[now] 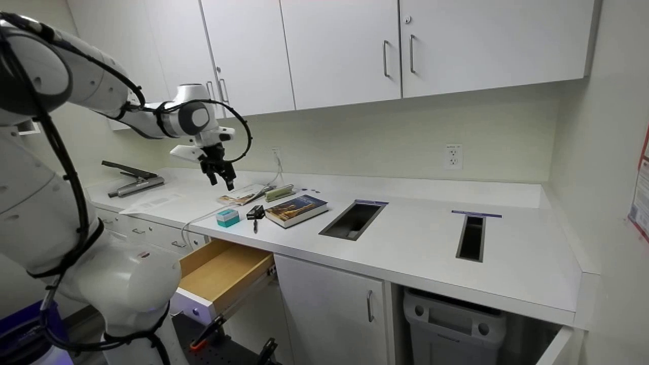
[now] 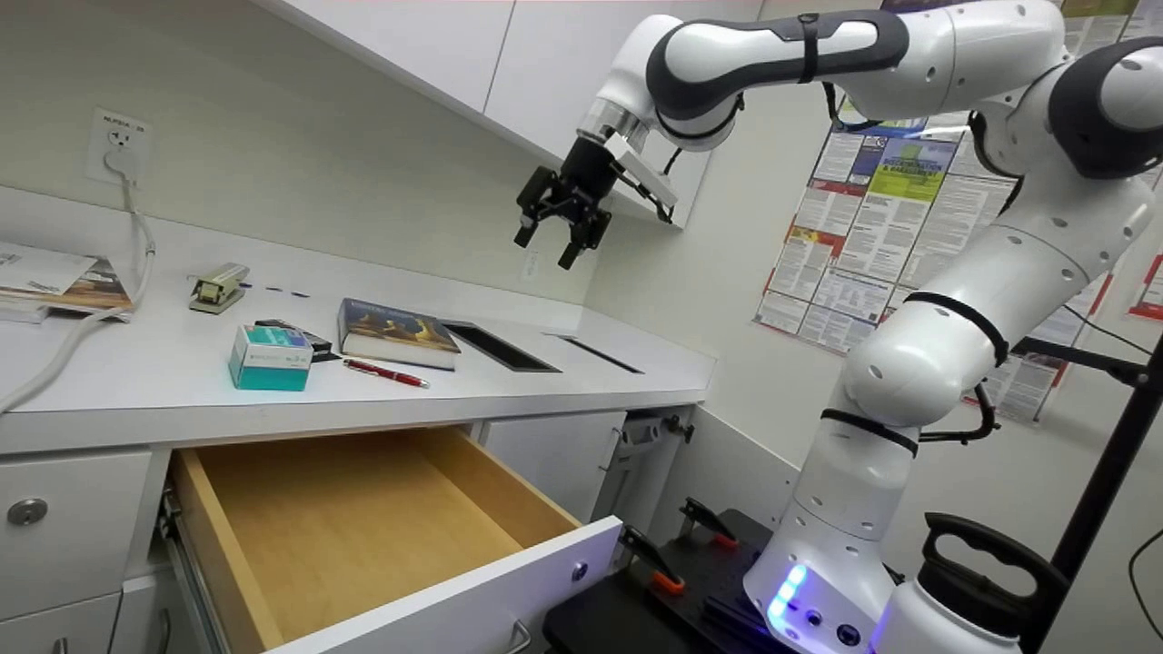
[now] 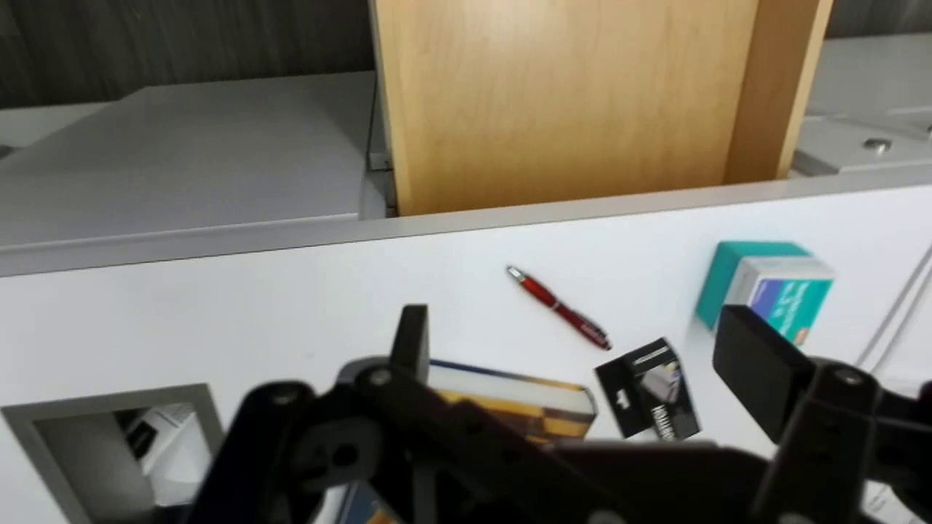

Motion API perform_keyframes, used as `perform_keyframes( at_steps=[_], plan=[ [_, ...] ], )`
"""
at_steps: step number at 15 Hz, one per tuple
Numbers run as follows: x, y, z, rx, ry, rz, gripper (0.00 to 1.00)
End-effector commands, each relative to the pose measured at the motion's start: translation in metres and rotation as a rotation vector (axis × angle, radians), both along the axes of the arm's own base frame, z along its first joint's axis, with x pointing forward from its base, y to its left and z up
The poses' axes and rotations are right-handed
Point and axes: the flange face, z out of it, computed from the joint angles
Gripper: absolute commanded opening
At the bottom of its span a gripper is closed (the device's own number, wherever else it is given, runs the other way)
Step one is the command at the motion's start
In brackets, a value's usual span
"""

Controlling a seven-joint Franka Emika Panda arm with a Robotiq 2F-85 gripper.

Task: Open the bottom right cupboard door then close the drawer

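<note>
The drawer (image 1: 230, 266) is pulled out, with a pale wood interior and a white front. It also shows in an exterior view (image 2: 363, 518) and at the top of the wrist view (image 3: 568, 94). The bottom right cupboard door (image 1: 556, 345) stands open at the far right; mostly its edge shows. In an exterior view the open door (image 2: 731, 477) appears as a white panel by the wall. My gripper (image 1: 222, 184) is open and empty, held above the counter, also seen in an exterior view (image 2: 545, 252). In the wrist view its fingers (image 3: 575, 313) are wide apart.
A closed base door (image 1: 334, 309) sits between the drawer and a grey bin (image 1: 454, 329) in the open cupboard. On the counter are a book (image 1: 296, 209), a teal box (image 1: 228, 218), a red pen (image 3: 559, 307) and two cutouts. Clamps (image 2: 654, 559) stand near the drawer front.
</note>
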Motion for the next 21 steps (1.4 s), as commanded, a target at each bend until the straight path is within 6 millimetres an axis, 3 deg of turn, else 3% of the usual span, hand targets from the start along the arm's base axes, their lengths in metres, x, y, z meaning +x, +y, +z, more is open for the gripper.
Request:
perform_keyframes(
  at_steps=[1, 8, 10, 13, 17, 19, 21],
  plan=[
    [-0.012, 0.043, -0.001, 0.015, -0.008, 0.201, 1.0],
    [-0.02, 0.045, -0.004, 0.001, -0.001, 0.236, 1.0],
    [-0.028, 0.068, -0.009, -0.045, 0.033, 0.388, 1.0],
    [-0.07, 0.12, -0.03, -0.062, 0.055, 0.539, 1.0],
    [-0.145, 0.188, -0.064, -0.109, 0.081, 0.774, 1.0],
    [-0.172, 0.205, -0.085, -0.141, 0.107, 0.886, 1.0],
    [-0.187, 0.208, -0.107, -0.17, 0.129, 1.001, 1.0]
  ],
)
